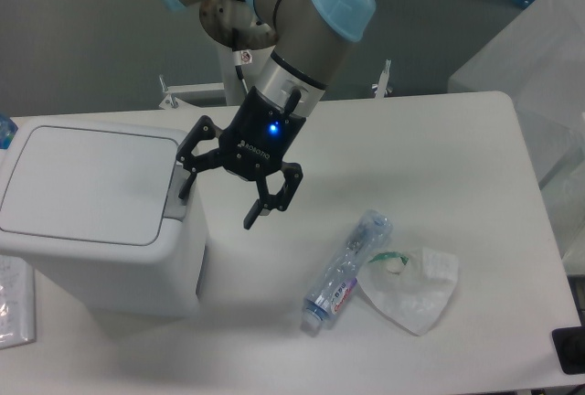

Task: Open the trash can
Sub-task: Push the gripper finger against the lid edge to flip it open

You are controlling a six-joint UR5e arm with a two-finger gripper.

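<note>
The trash can [101, 230] is a large white box at the table's left, its flat lid [87, 183] lying closed. A grey push tab [175, 196] sits on its right edge. My gripper [217, 210] hangs open just right of the can's upper right corner. One black fingertip [184, 191] hovers at the grey tab and the other points down over the table. Whether the fingertip touches the tab, I cannot tell. Nothing is held.
A crushed clear plastic bottle [346, 271] lies on the table right of the can, beside a crumpled white wrapper [411, 287]. A blue-wrapped item [5, 128] peeks in at the far left, and a clear packet [13, 304] lies by the can's left side.
</note>
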